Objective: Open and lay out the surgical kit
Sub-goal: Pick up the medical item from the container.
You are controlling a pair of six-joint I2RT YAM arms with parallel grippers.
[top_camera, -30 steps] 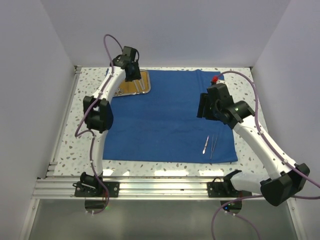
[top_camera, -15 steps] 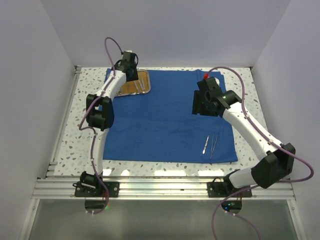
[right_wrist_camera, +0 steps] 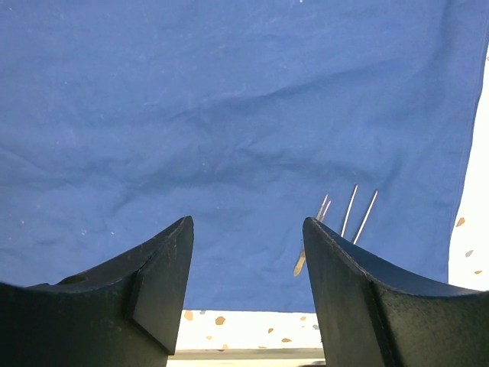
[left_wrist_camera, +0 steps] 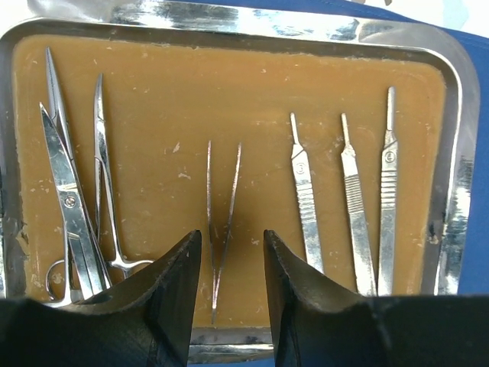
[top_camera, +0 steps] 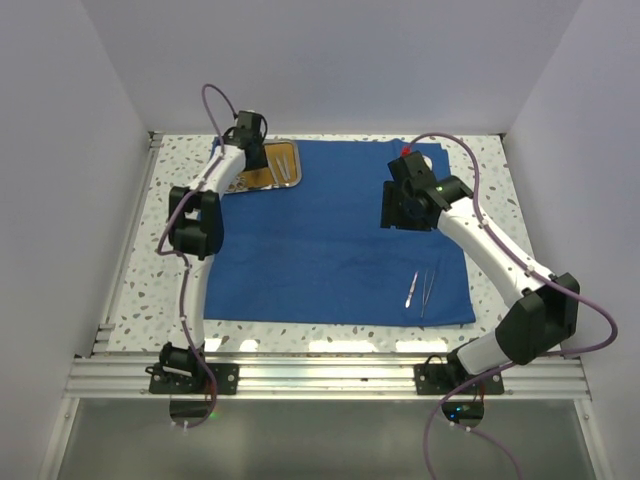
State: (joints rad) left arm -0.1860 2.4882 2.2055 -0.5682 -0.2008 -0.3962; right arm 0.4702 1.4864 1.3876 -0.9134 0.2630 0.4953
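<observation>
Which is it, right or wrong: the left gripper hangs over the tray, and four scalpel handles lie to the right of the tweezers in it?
Wrong in one point: three scalpel handles, not four, lie to the right of the tweezers in the tray. The left wrist view shows it. The left gripper does hang over the tray.

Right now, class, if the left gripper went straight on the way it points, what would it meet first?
Probably the thin silver tweezers lying straight ahead on the orange-brown base of the rectangular steel tray; depth unclear.
</observation>
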